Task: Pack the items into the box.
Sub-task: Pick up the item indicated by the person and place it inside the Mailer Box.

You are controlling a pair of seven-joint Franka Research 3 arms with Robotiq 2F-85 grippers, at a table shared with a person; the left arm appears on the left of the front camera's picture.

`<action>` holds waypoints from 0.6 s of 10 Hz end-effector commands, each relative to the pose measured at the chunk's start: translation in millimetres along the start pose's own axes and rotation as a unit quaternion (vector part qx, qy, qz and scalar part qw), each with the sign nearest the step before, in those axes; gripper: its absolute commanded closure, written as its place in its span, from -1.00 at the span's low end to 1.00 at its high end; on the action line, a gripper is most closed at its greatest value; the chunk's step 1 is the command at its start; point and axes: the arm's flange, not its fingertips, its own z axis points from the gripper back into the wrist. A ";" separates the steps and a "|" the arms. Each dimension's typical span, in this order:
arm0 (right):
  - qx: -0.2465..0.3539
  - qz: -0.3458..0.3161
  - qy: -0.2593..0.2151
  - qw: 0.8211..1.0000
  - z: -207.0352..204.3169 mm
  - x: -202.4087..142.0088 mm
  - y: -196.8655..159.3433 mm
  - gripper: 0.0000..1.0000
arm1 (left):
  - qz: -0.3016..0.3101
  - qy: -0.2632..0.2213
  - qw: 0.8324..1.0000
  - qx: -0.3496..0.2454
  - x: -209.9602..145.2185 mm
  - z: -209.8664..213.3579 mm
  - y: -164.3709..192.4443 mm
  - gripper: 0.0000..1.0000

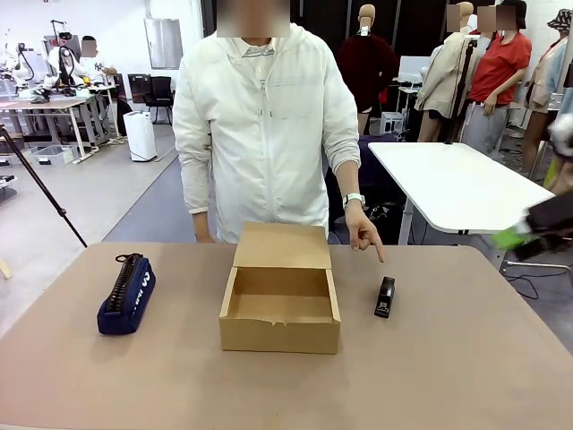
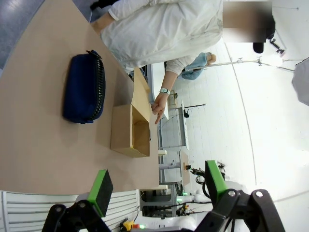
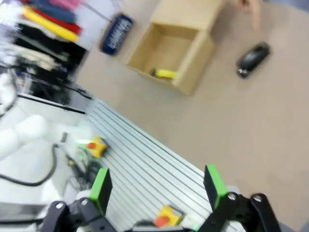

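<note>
Both pairs of fingers are spread wide and empty. The left gripper [image 2: 158,186] hangs high, back from the box [image 2: 120,128] on its pouch side. The right gripper [image 3: 157,186] hangs high well to the right of the box.

Packing looks already begun. The pouch [image 1: 125,296] lies left of the box and well apart from it. The stapler [image 1: 384,296] lies just right of it. A small yellow thing [image 3: 165,73] is in the box, against its near wall.

A person's hand [image 1: 363,233] points down just beyond the stapler, so that probably goes next. The right gripper would need to drop over it, close across its narrow body, lift it over the box's right wall and release inside.

The lid [image 1: 282,244] stands up at the far side, leaving the opening free. The hand so near the stapler is the main thing in the way.
</note>
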 end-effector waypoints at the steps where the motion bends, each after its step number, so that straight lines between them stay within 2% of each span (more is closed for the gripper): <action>1: -0.154 -0.032 0.178 0.971 -54.6 113.1 -11.6 -1.00 | -0.007 -0.004 1.000 -0.012 0.4 1.7 -0.4 -1.00; 2: -0.235 -0.032 0.204 0.950 -95.0 140.5 -17.1 -1.00 | -0.007 -0.004 1.000 -0.012 0.4 1.7 -0.4 -1.00; 3: -0.319 -0.029 0.184 0.929 -134.8 155.6 -27.5 -1.00 | -0.007 -0.004 1.000 -0.012 0.4 1.7 -0.4 -1.00; 4: -0.356 -0.031 0.173 0.918 -165.5 156.2 -35.4 -1.00 | -0.007 -0.004 1.000 -0.012 0.4 1.7 -0.4 -1.00; 5: -0.382 -0.033 0.198 0.902 -190.1 151.8 -44.3 -1.00 | -0.007 -0.004 1.000 -0.012 0.4 1.7 -0.4 -1.00; 6: -0.401 -0.020 0.175 0.899 -200.4 147.6 -44.4 -1.00 | -0.007 -0.004 1.000 -0.012 0.4 1.7 -0.4 -1.00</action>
